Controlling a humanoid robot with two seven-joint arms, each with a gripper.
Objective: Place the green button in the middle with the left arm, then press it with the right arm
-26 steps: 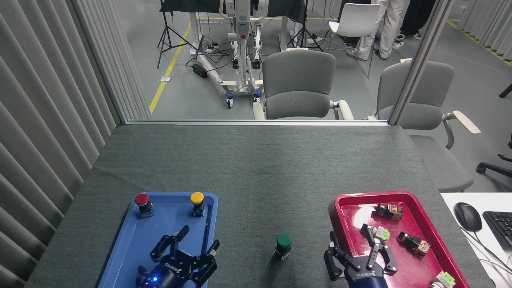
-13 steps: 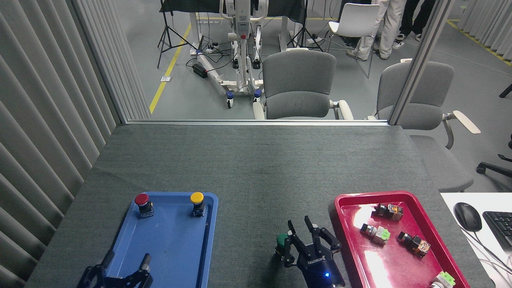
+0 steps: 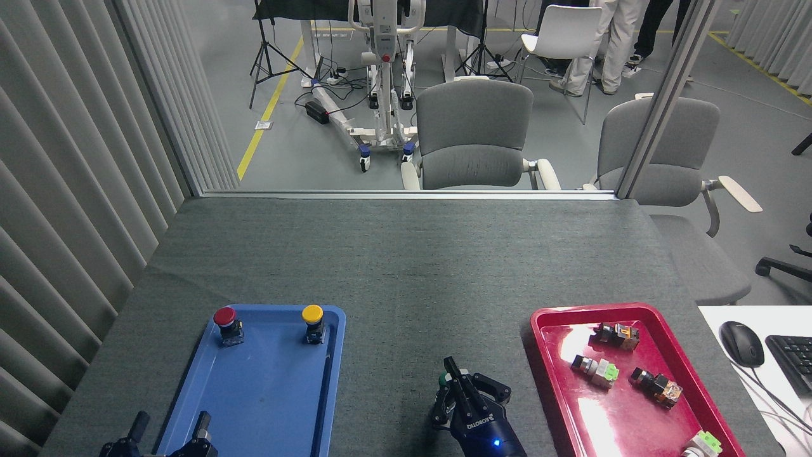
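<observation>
Right claw [image 3: 469, 386] low over the bare dark cloth [image 3: 406, 266] between the trays, fingers drawn close together, nothing clearly clasped. Green button [image 3: 445, 381] tucked under the claw's left fingers, only a sliver of its cap showing; touching or not, cannot tell. Red tray [image 3: 536, 355] near on the claw's right, with a strip of free cloth between its rim and the fingers. Blue tray [image 3: 333, 381] further off on the claw's left, with a broader strip of cloth between. Ahead of the claw, wide open cloth up to the table's far edge.

Left claw [image 3: 171, 424] at the bottom border, at the blue tray's near left corner, just two fingertips [image 3: 203, 420] in view, set apart, holding nothing. Red-capped button [image 3: 225, 320] and yellow-capped button [image 3: 312, 319] well ahead of it at the tray's far end.

Against half a second ago: right claw's fingers then fanned wide, now gathered, and shifted slightly left onto the button. Left claw moved further out of view. Green button in the same spot.
</observation>
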